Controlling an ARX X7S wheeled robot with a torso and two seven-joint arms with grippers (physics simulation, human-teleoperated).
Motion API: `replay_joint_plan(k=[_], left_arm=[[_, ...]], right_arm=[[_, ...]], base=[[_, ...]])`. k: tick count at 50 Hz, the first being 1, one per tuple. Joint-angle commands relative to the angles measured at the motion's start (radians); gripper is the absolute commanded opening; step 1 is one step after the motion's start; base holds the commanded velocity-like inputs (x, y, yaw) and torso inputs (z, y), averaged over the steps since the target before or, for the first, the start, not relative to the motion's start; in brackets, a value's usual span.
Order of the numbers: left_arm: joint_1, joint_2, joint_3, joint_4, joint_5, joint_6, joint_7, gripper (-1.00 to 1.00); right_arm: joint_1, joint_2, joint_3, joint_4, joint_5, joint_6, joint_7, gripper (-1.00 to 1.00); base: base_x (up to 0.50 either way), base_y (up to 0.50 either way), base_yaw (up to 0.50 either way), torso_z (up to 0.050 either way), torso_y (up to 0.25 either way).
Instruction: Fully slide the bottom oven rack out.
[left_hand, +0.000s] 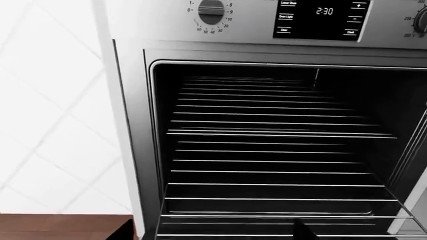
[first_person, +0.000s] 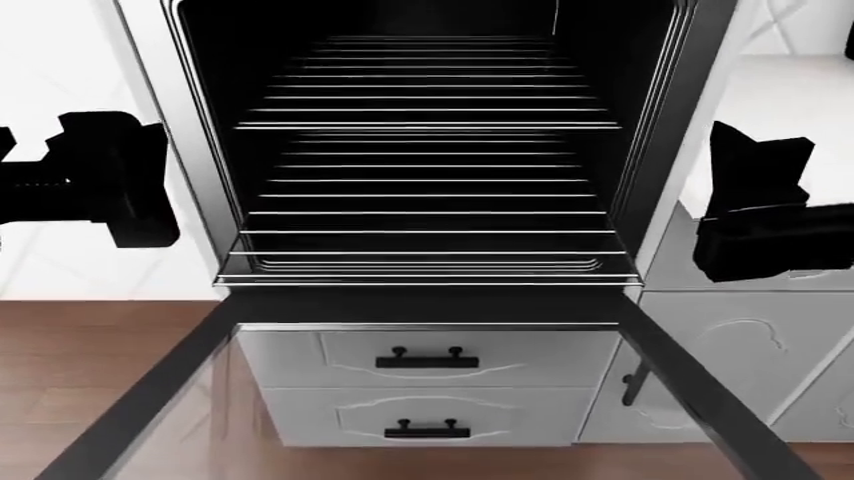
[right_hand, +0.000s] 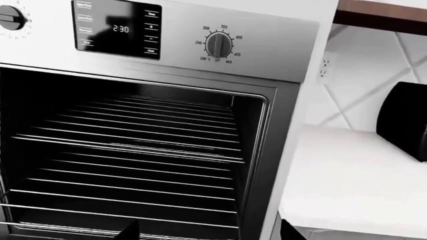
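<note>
Open door (first_person: 160, 400) below bottom oven rack (first_person: 427, 225); display (right_hand: 120, 29) reads 2:30.

Even, flat light all round, with the white tiled wall (left_hand: 53, 125) nearly washed out. The oven cavity (first_person: 427, 150) sits very dark (only wires glint). Everything sharp, no blur.

Brown wood floor (first_person: 80, 340) under the oven, carrying white cabinets with 2 drawers (first_person: 427, 385) stacked below the open cavity. White counter (right_hand: 353, 185) right of the oven, bearing 1 black appliance (right_hand: 407, 120) at its far edge.
</note>
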Motion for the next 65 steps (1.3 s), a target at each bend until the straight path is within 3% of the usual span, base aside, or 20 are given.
replay_joint_plan(k=[1, 18, 33, 65], left_arm=[[-0.003, -0.005, 0.008, 0.0, -0.001, -0.001, -0.006, 1.0], [-0.005, -0.013, 0.02, 0.015, -0.003, -0.01, -0.01, 1.0], [-0.024, -0.006, 0.039, 0.004, -0.014, -0.027, -0.02, 1.0], [-0.087, 0.016, 0.078, -0.022, -0.045, -0.047, -0.053, 1.0]], right_arm=[[0.026, -0.008, -0.016, 0.009, 0.006, 0.0, 0.006, 1.0], [0.033, -0.005, -0.036, 0.007, 0.007, -0.011, 0.007, 1.0], [0.107, 0.002, -0.07, 0.037, 0.065, 0.003, 0.036, 1.0], [0.106, 0.021, -0.099, 0.033, 0.031, -0.013, 0.007, 1.0]], base=[[0.46, 0.0, 0.0, 0.0, 0.0], [0.43, 0.0, 0.0, 0.0, 0.001], [0.03, 0.0, 0.0, 0.0, -0.006], [0.0, 0.0, 0.0, 0.0, -0.249]])
